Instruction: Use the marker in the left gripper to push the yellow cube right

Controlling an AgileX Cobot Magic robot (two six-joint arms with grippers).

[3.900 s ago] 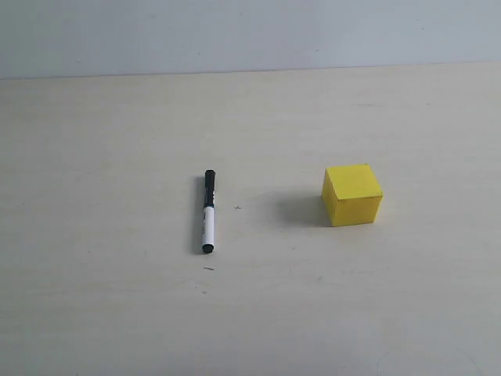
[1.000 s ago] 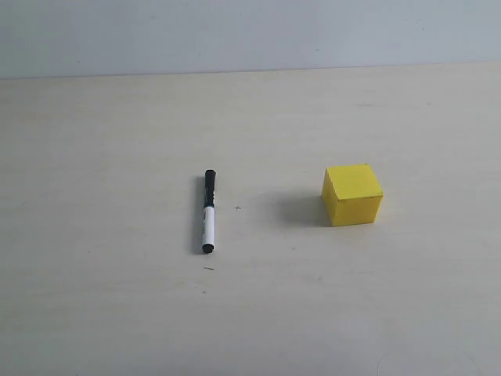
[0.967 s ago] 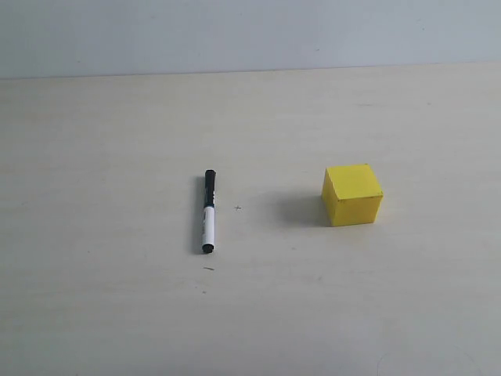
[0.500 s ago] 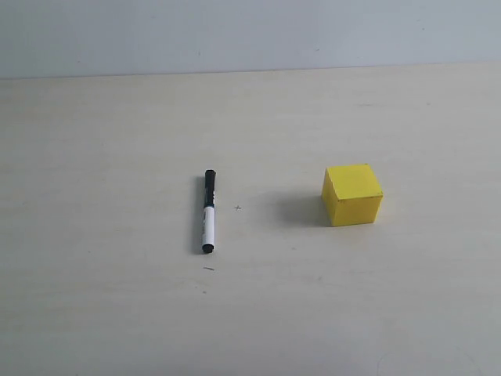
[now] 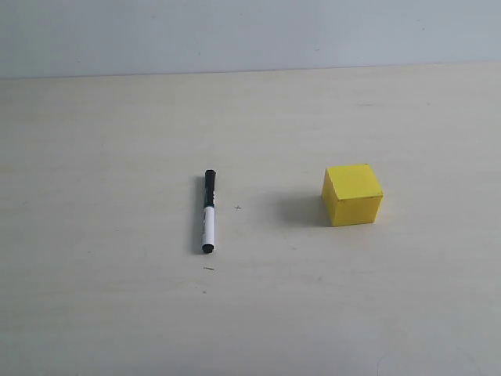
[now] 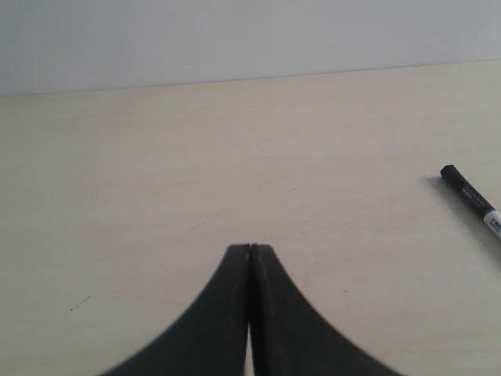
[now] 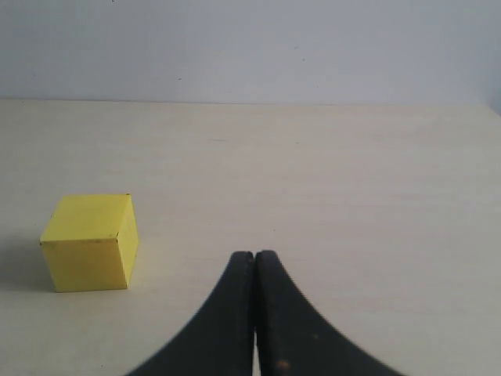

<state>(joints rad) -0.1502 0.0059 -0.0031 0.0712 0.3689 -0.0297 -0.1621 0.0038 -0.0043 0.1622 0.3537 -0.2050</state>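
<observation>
The marker (image 5: 208, 212) lies flat on the table, black cap pointing away, white barrel nearer. Its cap end also shows in the left wrist view as the marker (image 6: 471, 197). To the marker's right, with a gap between them, sits the yellow cube (image 5: 352, 194); the right wrist view also holds the yellow cube (image 7: 89, 241). My left gripper (image 6: 250, 249) is shut with nothing in it, well apart from the marker. Also shut and empty, my right gripper (image 7: 255, 255) stays off to the side of the cube. No arm shows in the exterior view.
A pale wooden table (image 5: 117, 141) runs to a light grey wall (image 5: 250, 31) at the back. A small dark speck (image 5: 237, 207) lies between marker and cube.
</observation>
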